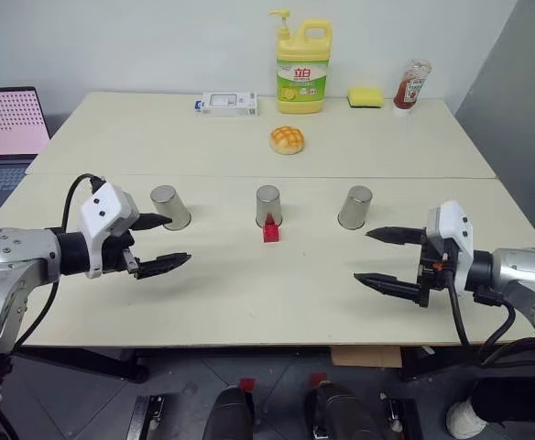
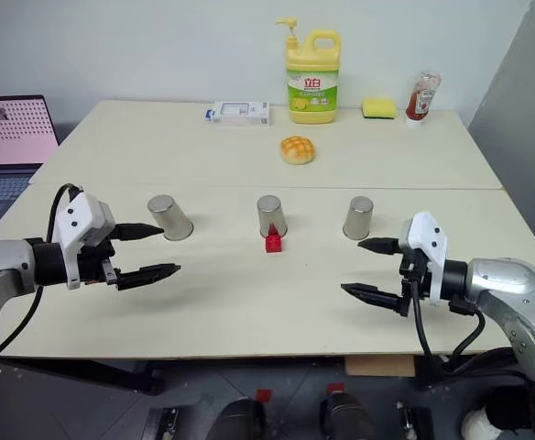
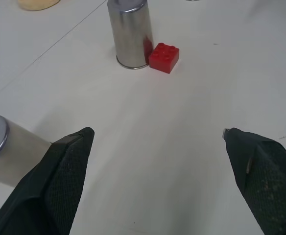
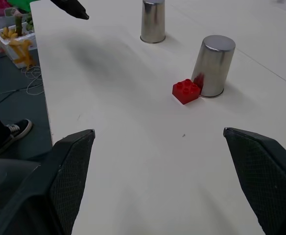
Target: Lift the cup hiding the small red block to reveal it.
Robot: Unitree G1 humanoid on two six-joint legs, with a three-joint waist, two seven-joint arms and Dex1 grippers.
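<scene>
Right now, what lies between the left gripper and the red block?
Bare tabletop separates the open left gripper from the red block, seen in the left wrist view.

table (image 1: pixel 249 293) – three cups (image 1: pixel 268 205) | red block (image 1: pixel 271 231) | bun (image 1: pixel 287 139) | bottles (image 1: pixel 303 69)

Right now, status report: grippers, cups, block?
Left gripper and right gripper open, empty. Small red block exposed, against middle cup. Path clear.

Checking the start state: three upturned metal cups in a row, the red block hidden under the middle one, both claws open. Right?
Not quite. The red block is not hidden: it sits in the open on the table against the near side of the middle cup, as the left wrist view shows. The rest holds.
</scene>
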